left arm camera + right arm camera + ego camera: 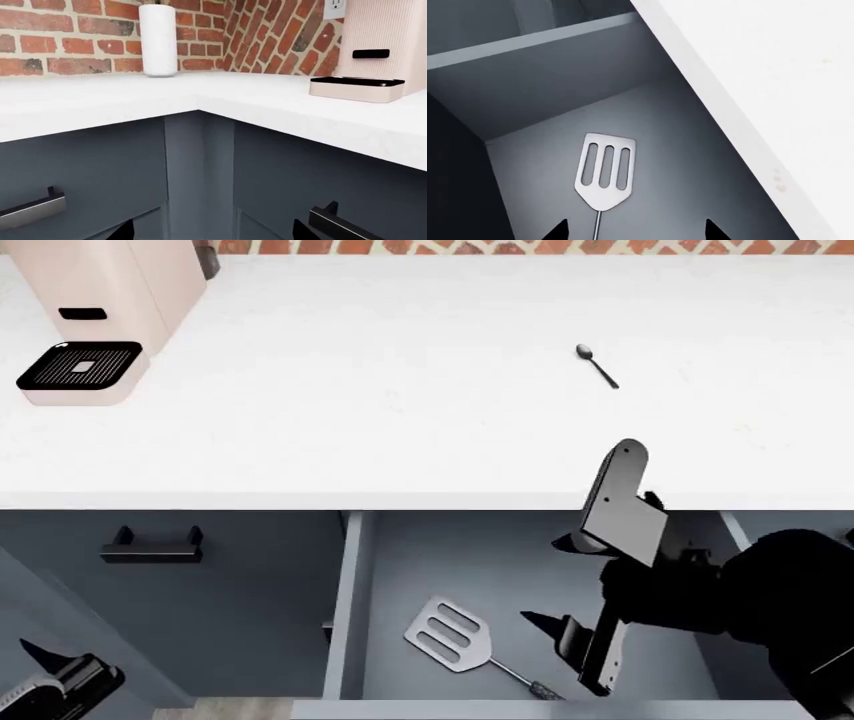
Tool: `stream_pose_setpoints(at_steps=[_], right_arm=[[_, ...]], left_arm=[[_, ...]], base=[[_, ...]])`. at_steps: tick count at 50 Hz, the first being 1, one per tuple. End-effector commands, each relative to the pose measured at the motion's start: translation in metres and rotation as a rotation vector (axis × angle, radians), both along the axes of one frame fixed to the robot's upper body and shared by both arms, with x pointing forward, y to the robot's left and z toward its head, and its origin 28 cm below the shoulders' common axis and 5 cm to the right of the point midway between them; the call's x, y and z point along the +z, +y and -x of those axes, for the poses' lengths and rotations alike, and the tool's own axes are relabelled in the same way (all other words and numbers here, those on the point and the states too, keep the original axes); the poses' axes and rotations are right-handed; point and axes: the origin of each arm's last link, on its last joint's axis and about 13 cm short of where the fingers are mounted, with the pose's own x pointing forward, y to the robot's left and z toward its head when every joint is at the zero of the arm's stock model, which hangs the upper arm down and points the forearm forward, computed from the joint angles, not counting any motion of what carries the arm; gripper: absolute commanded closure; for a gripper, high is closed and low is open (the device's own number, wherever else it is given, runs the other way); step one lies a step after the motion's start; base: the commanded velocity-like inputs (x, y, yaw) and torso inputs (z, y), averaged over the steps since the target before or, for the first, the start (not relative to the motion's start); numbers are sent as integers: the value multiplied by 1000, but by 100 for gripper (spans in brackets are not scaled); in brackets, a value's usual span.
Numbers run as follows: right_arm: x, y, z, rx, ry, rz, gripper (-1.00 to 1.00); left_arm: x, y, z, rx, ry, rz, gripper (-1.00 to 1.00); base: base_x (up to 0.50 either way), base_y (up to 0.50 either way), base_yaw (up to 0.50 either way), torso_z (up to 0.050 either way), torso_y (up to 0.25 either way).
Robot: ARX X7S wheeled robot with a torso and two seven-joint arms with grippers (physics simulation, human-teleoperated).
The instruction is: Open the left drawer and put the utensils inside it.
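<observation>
On the white counter (400, 420) the teaspoon (597, 365) is left lying. The spatula (461, 640) rests inside the open left drawer (350, 610), its handle near the right gripper (634, 232), whose jaws are spread. The left gripper (213, 232) is cropped, its tips apart.

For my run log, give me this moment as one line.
slate-blue left drawer: open | slotted metal spatula: inside drawer | thin teaspoon: on white counter | right hand: open, empty

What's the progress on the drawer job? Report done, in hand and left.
Done: the left drawer is pulled open and the spatula lies flat on its floor. In hand: nothing; the right end effector is open above the spatula's neck, and the left end effector is open and empty, low by the cabinet fronts. Left: the teaspoon is on the countertop, not yet in the drawer.
</observation>
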Motion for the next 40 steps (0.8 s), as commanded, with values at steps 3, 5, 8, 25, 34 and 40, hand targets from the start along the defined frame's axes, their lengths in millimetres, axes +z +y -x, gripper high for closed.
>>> stream_pose_setpoints(at_steps=[3,5,8,25,34,40], right_arm=[[27,-2,22,17,-118,-60,-100],[34,-3,26,17,-146,-80,-100],[40,-4,30,16,-173,-96,-100],[69,-1,26,-130,-362,-322,-100],[88,0,11,-401,-434,-476,-100],[93,7,5,-545,-448,-489,-100]], left_arm=[[1,0,0,0,-5,1,-100],[1,0,0,-1,-6,0,-100],[1,0,0,-3,-6,0,-100],[1,0,1,-2,-7,0,-100],[0,2,3,3,-8,4,-100],[-1,2,4,7,-9,6,-100]], base=[[0,0,0,0,0],[0,0,0,0,0],[0,0,0,0,0],[0,0,0,0,0],[0,0,0,0,0],[0,0,0,0,0]])
